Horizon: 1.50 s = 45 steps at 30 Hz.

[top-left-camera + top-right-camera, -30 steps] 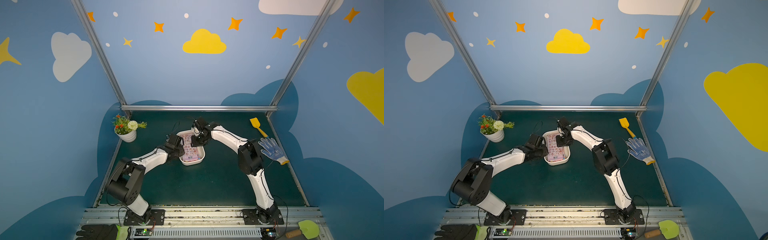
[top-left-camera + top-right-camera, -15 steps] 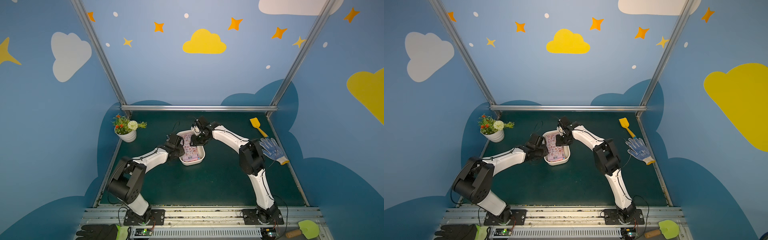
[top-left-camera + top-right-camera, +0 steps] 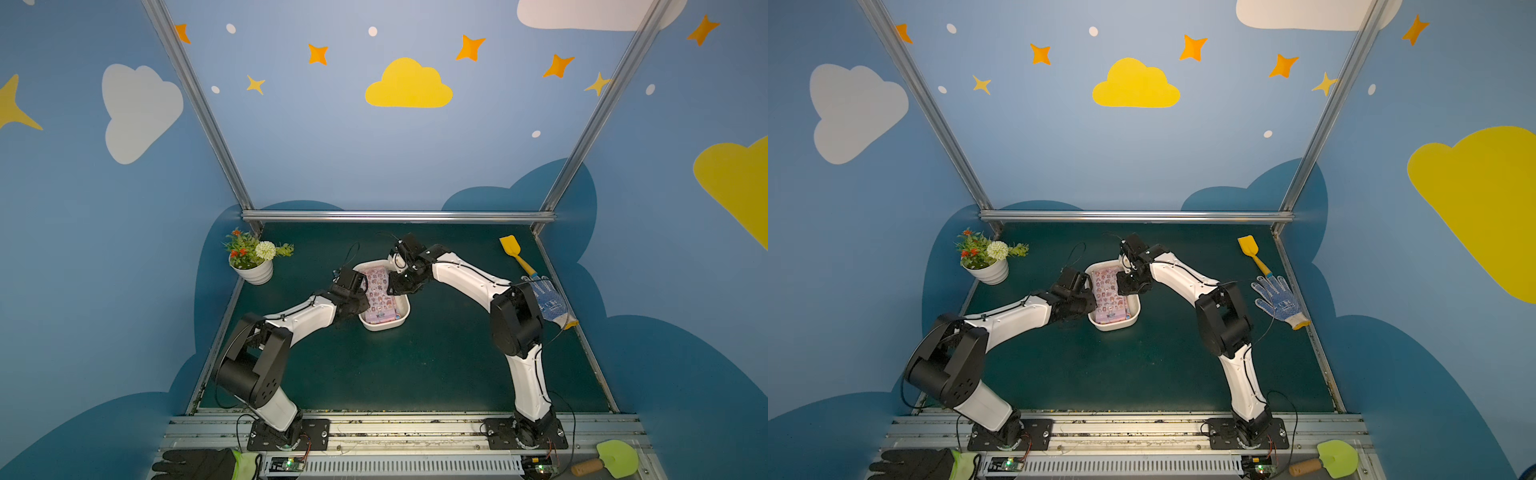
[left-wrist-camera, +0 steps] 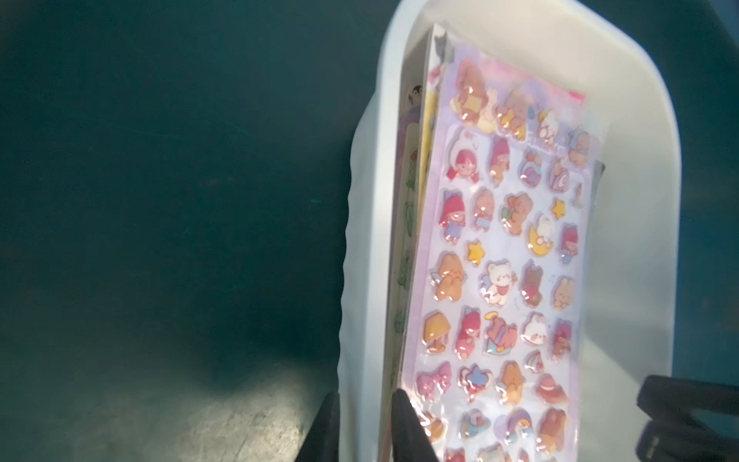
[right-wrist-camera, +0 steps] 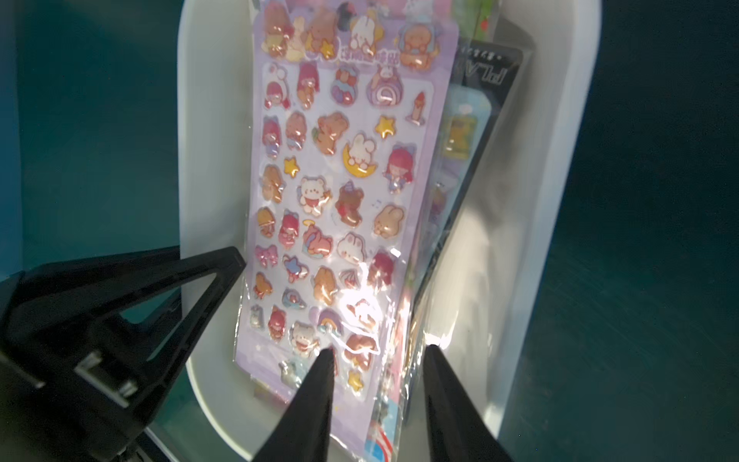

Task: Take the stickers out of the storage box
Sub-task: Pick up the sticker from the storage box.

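Storage box: the shallow white plastic storage box [image 3: 384,328] [image 3: 1115,326] with rounded corners sits mid-table on the dark green mat [image 3: 415,365], between the two arms.
Stickers: the long glossy stickers [image 3: 379,295] [image 4: 508,260] lie stacked inside the storage box along its length. A lilac sheet [image 5: 340,192] of tiny cartoon figures is on top, and the edges of other sheets show beneath it.
Left gripper: the left gripper [image 4: 364,396] clamps the box's long side wall, with one black finger outside it and the other inside against the stack.
Right gripper: the right gripper [image 5: 380,350] reaches over the box from the opposite side. Its fingers stand apart, both tips in the air above the box, clear of the stickers. They pinch nothing.
Surroundings: a white ribbed flower pot [image 3: 253,272] with artificial flowers stands at the far left corner. A yellow plastic shovel [image 3: 513,249] and a blue-dotted white work glove [image 3: 548,299] lie along the right edge.
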Each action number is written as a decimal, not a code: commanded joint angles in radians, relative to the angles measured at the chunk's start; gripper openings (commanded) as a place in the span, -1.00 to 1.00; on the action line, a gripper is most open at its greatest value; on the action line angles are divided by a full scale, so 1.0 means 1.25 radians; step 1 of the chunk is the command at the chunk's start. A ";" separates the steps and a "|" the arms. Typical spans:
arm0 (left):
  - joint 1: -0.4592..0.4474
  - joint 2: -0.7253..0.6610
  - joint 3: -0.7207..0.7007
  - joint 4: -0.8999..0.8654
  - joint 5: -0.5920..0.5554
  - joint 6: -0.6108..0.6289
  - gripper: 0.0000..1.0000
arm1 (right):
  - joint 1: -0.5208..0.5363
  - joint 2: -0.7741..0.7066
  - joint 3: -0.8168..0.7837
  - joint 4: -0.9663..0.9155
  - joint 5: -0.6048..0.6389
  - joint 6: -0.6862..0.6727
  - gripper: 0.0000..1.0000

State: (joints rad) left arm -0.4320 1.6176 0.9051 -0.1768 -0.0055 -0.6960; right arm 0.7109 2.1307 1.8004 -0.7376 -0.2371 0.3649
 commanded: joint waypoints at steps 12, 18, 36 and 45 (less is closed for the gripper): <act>0.004 -0.009 0.016 -0.015 0.000 -0.003 -0.50 | 0.015 0.011 -0.026 0.025 -0.055 0.031 -0.45; 0.004 -0.010 0.016 -0.015 -0.002 -0.004 -0.50 | 0.014 0.025 -0.013 0.013 -0.051 0.036 -0.29; 0.004 -0.004 0.015 -0.006 0.003 -0.007 -0.49 | 0.014 0.009 -0.028 0.058 -0.083 0.041 -0.47; 0.003 -0.004 0.011 -0.005 0.003 -0.007 -0.49 | 0.014 -0.028 -0.057 0.117 -0.138 0.050 -0.69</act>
State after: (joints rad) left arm -0.4320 1.6176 0.9051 -0.1749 -0.0044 -0.6968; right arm 0.7235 2.1460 1.7401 -0.6315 -0.3607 0.4232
